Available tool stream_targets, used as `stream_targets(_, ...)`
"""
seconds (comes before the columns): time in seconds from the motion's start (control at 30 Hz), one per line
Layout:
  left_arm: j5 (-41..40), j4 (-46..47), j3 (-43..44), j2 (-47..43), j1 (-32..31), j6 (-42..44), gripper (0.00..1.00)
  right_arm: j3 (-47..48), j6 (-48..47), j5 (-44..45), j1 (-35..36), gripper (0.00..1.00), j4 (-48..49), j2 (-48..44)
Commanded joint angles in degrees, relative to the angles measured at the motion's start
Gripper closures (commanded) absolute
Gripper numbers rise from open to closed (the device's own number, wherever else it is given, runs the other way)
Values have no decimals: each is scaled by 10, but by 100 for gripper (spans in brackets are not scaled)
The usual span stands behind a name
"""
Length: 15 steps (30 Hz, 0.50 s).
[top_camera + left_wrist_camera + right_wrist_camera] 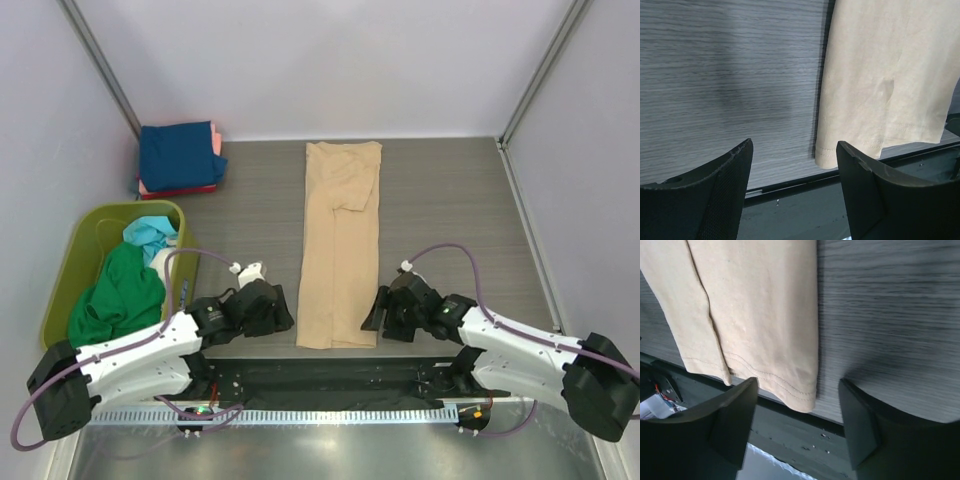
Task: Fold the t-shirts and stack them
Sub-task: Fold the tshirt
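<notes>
tan t-shirt [340, 240] hem at table [450, 200] edge, left gripper [795, 147], right gripper [799, 385] agape

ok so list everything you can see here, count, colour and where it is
tan t-shirt: 1, beige, folded into a long strip, table centre
folded stack: 1 pile, navy on top, pink and red beneath, far left corner
bin: 1, olive green, left side of table
green t-shirt: 1, green, heaped in the bin
teal t-shirt: 1, light teal, in the bin behind the green one
table: 1, grey wood grain
left gripper: 1, black, open, left of the tan shirt's near hem
right gripper: 1, black, open, right of that hem
</notes>
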Motion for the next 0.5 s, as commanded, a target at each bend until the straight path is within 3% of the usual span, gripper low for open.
stream_targets(0.0,20,61,-12,13,2,-17,31,-14,41,33,26,33,46,24)
stream_targets(0.23,56,109,-34,48,2,-25,32,-41,64,33,47,65,63,12)
stream_targets(0.47,86,158,-50,73,1,-29,37,-55,65,34,48,79,58,-4)
